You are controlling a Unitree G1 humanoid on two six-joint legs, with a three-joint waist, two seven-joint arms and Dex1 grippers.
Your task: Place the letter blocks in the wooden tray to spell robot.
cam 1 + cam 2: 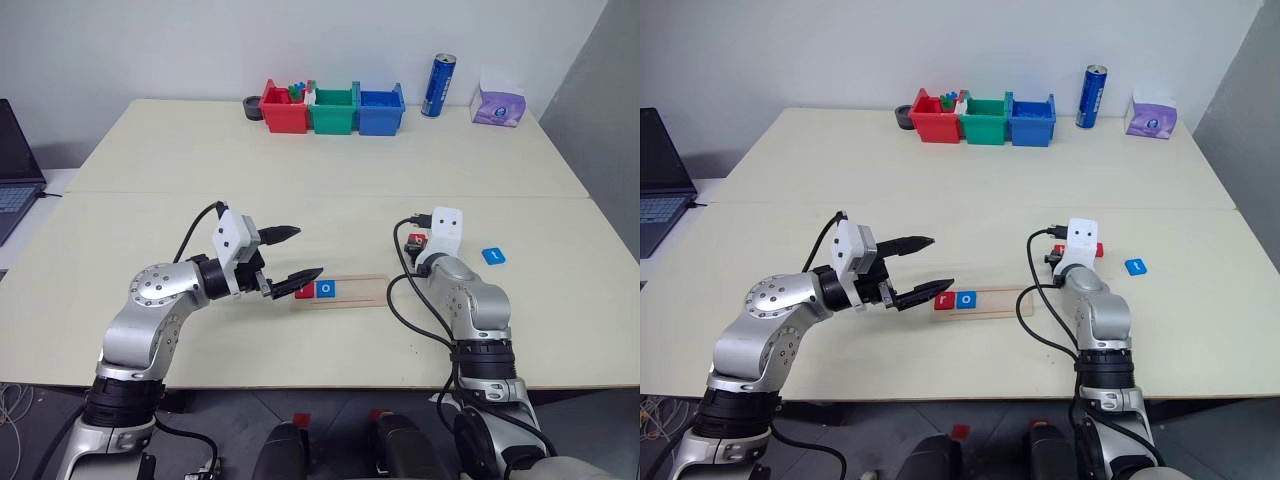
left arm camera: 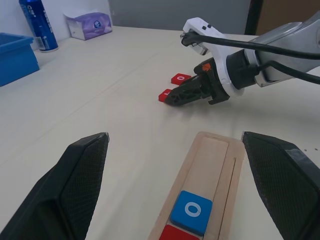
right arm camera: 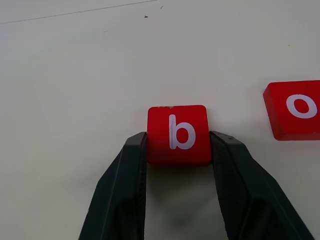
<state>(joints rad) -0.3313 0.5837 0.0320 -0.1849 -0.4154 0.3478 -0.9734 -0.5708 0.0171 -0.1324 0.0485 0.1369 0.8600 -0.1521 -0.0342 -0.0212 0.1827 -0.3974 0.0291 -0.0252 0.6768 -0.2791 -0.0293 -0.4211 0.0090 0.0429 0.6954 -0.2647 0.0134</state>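
We saw the right gripper [image 3: 178, 150] lowered to the pale desk [image 1: 300, 160], its two black fingers [image 3: 125, 190] pressed against either side of the small red square tile with a white "b" [image 3: 177, 134], so it was clamped on that tile, which still sat on the desk surface. Just to the right of it lay another red square tile with a white "o" [image 3: 295, 109], apart from the fingers. A blue square tile [image 1: 493, 256] rested further right on the desk, well apart from the rest; we could not read its letter.

The long narrow pale-wood tray [image 1: 355, 292] lay near the desk's near edge, between the two arms. At its left end sat a red tile [image 1: 304, 291], partly hidden, touching a blue tile with a white "o" [image 1: 326, 289]; the remaining groove was bare.

The left gripper [image 1: 295, 255] hung just left of the tray with its fingers spread wide, holding nothing.
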